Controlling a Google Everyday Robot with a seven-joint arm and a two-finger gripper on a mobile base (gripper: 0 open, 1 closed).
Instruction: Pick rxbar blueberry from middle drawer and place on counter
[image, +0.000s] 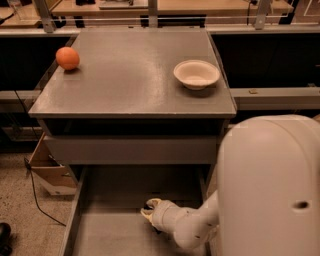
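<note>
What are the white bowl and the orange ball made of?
The white bowl looks like paper or foam: matte, thin rim. The orange ball may be plastic or rubber: smooth, faint shine; hard to say. The pincer is down in the middle drawer.

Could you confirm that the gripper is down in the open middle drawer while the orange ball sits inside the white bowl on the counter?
Not quite: the camera view shows the orange ball lying on the counter, well apart from the white bowl. The gripper is down in the open middle drawer.

The gripper (149, 210), down in the middle drawer (102, 232), is in plain view.
</note>
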